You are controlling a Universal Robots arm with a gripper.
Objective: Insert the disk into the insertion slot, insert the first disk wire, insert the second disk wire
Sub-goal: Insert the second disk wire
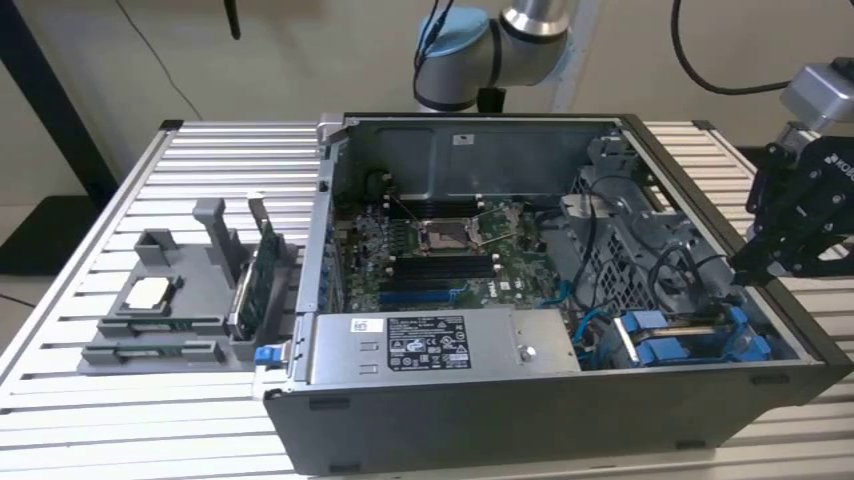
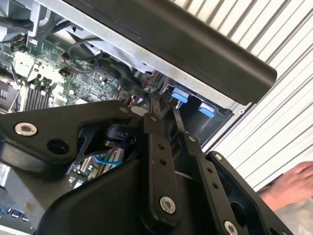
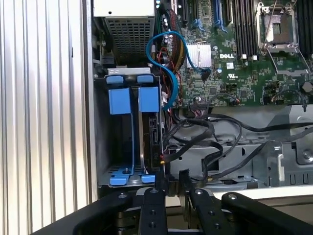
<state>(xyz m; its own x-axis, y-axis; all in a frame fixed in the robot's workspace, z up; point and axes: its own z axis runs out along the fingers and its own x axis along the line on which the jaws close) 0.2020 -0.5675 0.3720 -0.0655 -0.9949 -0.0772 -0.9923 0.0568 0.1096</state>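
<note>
The disk (image 3: 150,133) stands on edge in the insertion slot (image 3: 122,147), a grey drive cage with blue fittings (image 1: 683,345) at the case's corner on the exterior view's right. Its blue carrier tab (image 3: 148,99) sits beside a second blue tab. A blue wire (image 3: 165,58) loops from the motherboard down alongside the disk. A black wire's plug (image 3: 163,157) lies by the disk's edge; I cannot tell whether either is plugged in. My gripper (image 3: 173,182) hovers over the case wall (image 1: 787,335), apart from the cage. Its fingers (image 2: 155,110) stand a narrow gap apart, holding nothing.
The open case holds a motherboard (image 1: 441,250) and a grey power-supply box (image 1: 434,345). A grey fixture (image 1: 174,310) with parts stands at the exterior view's left on the slatted table (image 1: 94,420). Black cables (image 3: 215,137) cross the bay. A person's hand (image 2: 292,183) rests beside the case.
</note>
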